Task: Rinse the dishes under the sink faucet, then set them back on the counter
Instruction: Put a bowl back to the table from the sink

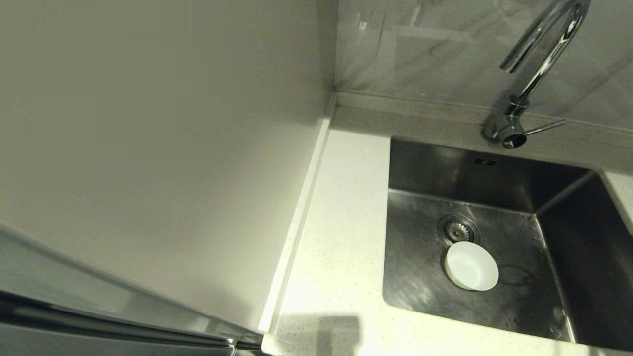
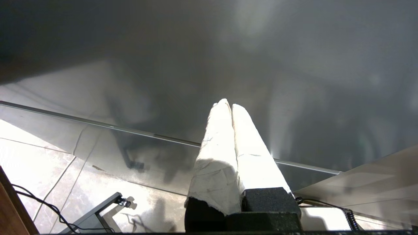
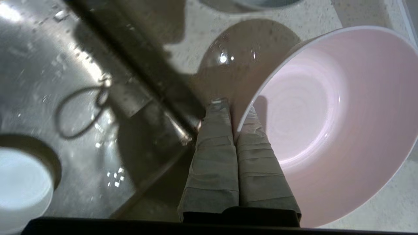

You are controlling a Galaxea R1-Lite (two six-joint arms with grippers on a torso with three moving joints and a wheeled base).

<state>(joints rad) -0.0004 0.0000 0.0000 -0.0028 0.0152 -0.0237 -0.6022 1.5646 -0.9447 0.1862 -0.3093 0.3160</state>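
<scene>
My right gripper [image 3: 233, 107] is shut on the rim of the pale pink bowl [image 3: 326, 124], one finger inside it and one outside. The bowl hangs tilted over the speckled counter [image 3: 313, 19], just beside the sink's edge, and casts a round shadow there. The white bowl [image 1: 471, 265] sits upright in the sink [image 1: 420, 282], next to the drain strainer [image 1: 457, 229]; it also shows as the white bowl [image 3: 19, 182] in the right wrist view. A sliver of the grey-blue bowl [image 3: 258, 2] rests on the counter. The faucet [image 1: 544, 59] arches over the basin. Neither arm appears in the head view.
The faucet's side lever [image 1: 544, 127] sticks out to the right. A strip of counter [image 1: 346, 222] runs left of the sink against a beige wall panel [image 1: 173, 123]. My left gripper [image 2: 228, 104] is parked low, shut and holding nothing, facing a dark glossy panel above the floor.
</scene>
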